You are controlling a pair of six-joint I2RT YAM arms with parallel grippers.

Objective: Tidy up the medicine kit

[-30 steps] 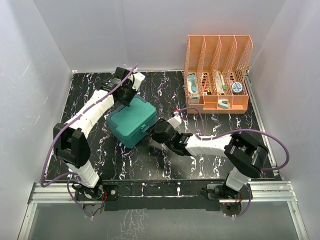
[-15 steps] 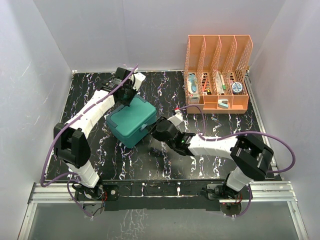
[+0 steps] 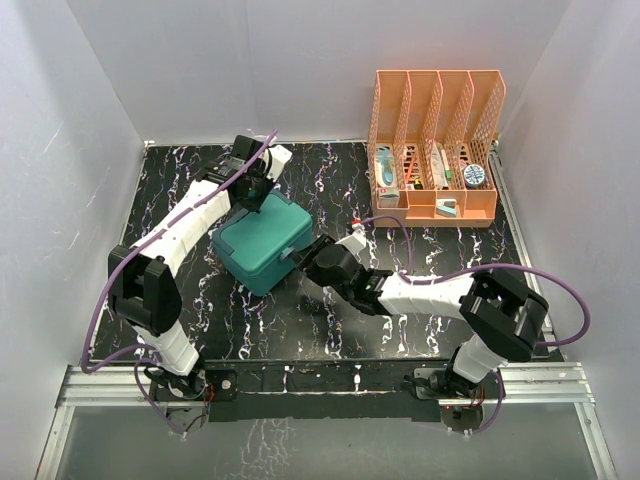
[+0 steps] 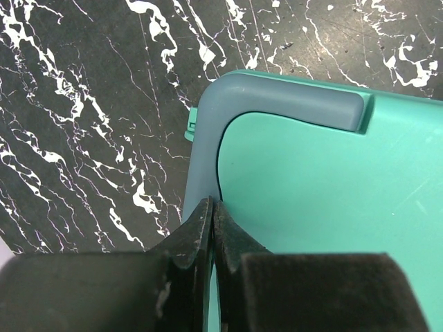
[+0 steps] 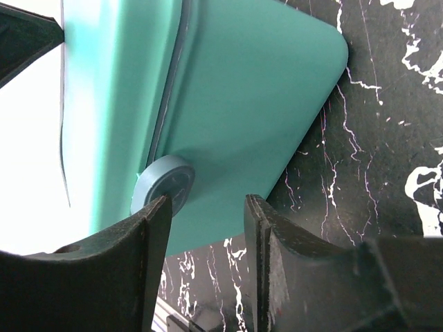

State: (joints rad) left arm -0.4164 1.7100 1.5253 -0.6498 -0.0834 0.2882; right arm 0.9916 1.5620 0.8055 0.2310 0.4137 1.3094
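Note:
The medicine kit (image 3: 265, 243), a teal box with its lid down, sits left of the table's middle. My left gripper (image 3: 251, 204) is shut, and its tips (image 4: 211, 205) rest on the lid's back edge, next to the blue-grey handle band (image 4: 291, 104). My right gripper (image 3: 300, 259) is at the kit's front side (image 5: 242, 104), with its jaws (image 5: 208, 205) open and nothing between them. The round blue-grey latch (image 5: 164, 185) lies just beside the left finger (image 5: 149, 235). What is inside the kit is hidden.
An orange mesh file rack (image 3: 435, 150) with small medicine items in its slots stands at the back right. White walls close in the black marbled table (image 3: 430, 260) on three sides. Purple cables loop off both arms.
My right gripper's jaws have opened wider at the kit's front, and its arm has shifted slightly. The left gripper has stayed shut on the lid's back edge.

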